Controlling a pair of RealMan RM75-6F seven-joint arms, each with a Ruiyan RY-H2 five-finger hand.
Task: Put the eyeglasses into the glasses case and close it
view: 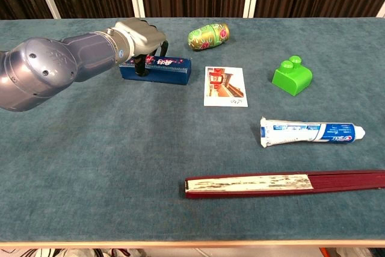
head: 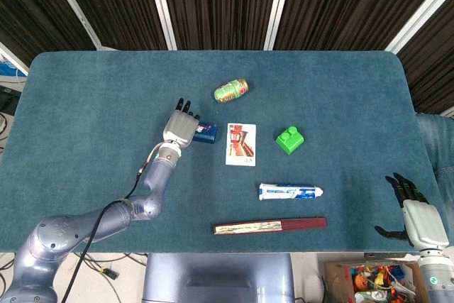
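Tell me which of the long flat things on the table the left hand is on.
The blue box beside the photo card; the left hand rests on it. The toothpaste tube and folded fan lie untouched nearer the front edge.

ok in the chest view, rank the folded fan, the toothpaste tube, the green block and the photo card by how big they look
Largest to smallest, as they look:
1. folded fan, though it lies nearest the camera, which flatters it
2. toothpaste tube
3. photo card
4. green block

The tube and card look close in area.
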